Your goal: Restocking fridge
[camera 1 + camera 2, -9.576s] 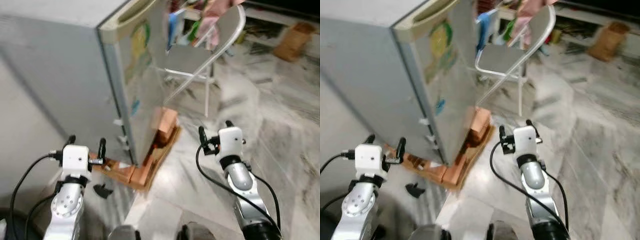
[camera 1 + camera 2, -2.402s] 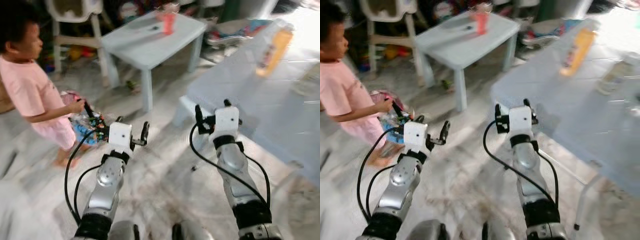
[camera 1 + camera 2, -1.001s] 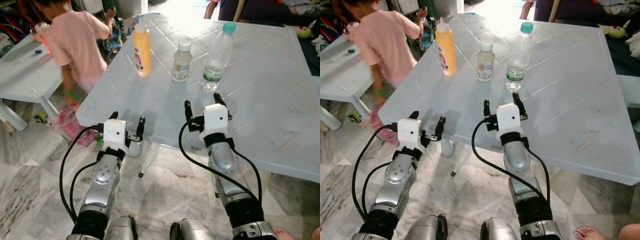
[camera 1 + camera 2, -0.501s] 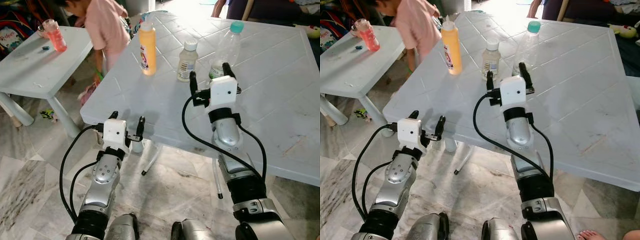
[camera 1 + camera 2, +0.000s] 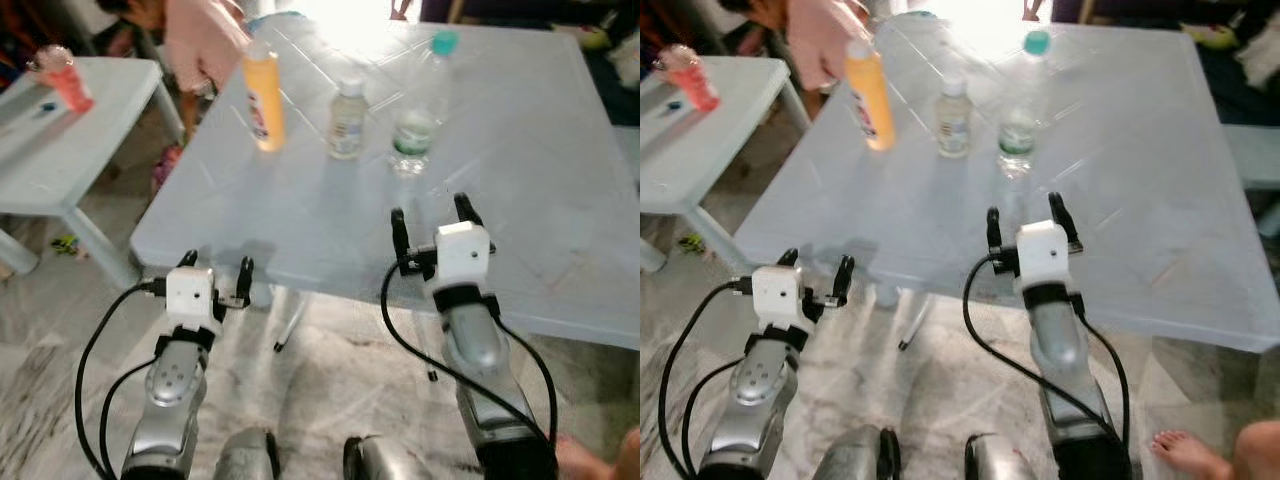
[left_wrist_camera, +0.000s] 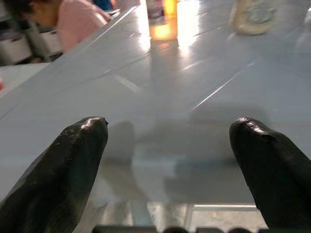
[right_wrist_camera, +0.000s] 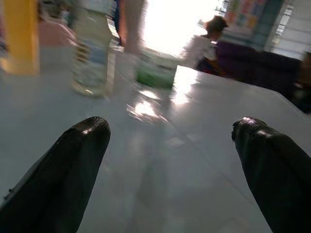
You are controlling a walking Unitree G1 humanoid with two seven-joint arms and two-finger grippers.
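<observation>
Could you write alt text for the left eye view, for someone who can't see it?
Three bottles stand on a pale blue table: an orange bottle, a small clear bottle and a green-capped water bottle. The robot's right gripper hangs open over the near edge, the left gripper open just short of it.

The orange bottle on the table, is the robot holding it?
No, the orange bottle stands alone, far from both open tools, left and right.

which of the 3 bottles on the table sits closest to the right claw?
The clear bottle with the teal cap, straight ahead of the right claw. The small white-capped bottle and the orange bottle stand further toward the robot's left.
</observation>
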